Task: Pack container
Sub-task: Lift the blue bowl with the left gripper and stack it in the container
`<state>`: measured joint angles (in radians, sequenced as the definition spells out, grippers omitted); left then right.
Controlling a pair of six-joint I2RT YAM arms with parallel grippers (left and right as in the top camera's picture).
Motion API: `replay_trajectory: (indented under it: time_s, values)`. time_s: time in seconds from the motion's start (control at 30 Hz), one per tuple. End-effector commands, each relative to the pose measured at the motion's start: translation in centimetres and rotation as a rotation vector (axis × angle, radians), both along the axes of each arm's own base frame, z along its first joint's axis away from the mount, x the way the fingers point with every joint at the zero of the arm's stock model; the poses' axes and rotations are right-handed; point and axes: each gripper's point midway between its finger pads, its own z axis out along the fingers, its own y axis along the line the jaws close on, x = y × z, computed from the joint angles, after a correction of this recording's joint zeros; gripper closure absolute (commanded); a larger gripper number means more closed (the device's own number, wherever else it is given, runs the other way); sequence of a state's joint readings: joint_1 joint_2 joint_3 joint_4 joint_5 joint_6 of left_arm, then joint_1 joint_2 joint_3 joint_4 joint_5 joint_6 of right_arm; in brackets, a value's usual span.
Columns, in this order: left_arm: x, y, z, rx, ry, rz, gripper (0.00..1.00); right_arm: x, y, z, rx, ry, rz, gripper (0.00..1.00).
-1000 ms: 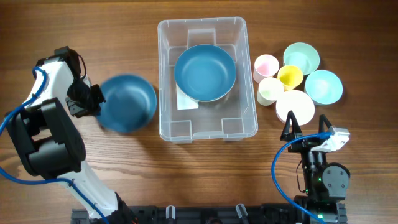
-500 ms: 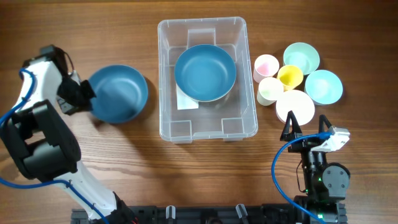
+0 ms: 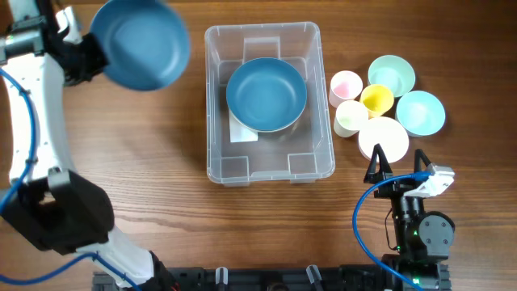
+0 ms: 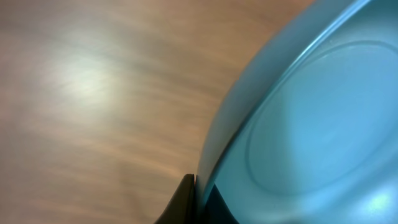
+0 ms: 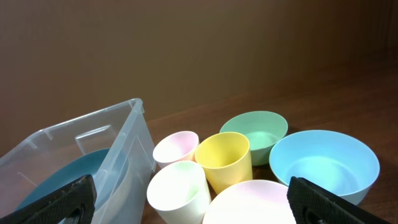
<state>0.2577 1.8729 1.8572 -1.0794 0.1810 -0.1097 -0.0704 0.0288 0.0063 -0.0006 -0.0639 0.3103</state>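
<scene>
The clear rectangular container [image 3: 216,97] stands mid-table with a dark blue bowl [image 3: 266,94] inside it. My left gripper [image 3: 87,55] is shut on the rim of a second dark blue bowl [image 3: 139,42] and holds it high at the far left, left of the container. In the left wrist view this bowl [image 4: 311,118] fills the right side, with my fingers [image 4: 198,202] pinching its rim. My right gripper [image 3: 397,167] is open and empty near the front right. The right wrist view shows the container's corner [image 5: 118,143].
Right of the container stand a pink cup [image 3: 346,85], yellow cup [image 3: 376,99], cream cup [image 3: 350,118], green bowl [image 3: 392,75], light blue bowl [image 3: 420,112] and white bowl [image 3: 383,139]. They also show in the right wrist view, the yellow cup [image 5: 225,160] central.
My left gripper has lifted the dark blue bowl off the table and carried it up and toward the far left. The right arm has not moved.
</scene>
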Motion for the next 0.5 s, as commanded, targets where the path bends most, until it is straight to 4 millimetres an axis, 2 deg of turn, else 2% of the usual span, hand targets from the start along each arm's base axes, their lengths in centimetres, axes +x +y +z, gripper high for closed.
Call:
replay_trajectory:
  time_s: [0.0, 0.1, 0.2, 0.47]
  values:
    - [0.1, -7.5, 4.3, -0.116, -0.11, -0.184, 0.96, 0.0, 0.3, 0.0, 0.007, 0.0, 0.017, 0.0]
    - [-0.5, -10.9, 4.9, -0.122, -0.109, -0.26, 0.96, 0.0, 0.3, 0.0, 0.007, 0.0, 0.017, 0.0]
    - [-1.2, -14.0, 4.7, -0.129, -0.086, -0.328, 0.96, 0.0, 0.3, 0.0, 0.007, 0.0, 0.017, 0.0]
    - [-1.5, -19.2, 4.1, -0.134, -0.08, -0.445, 0.96, 0.0, 0.3, 0.0, 0.007, 0.0, 0.017, 0.0]
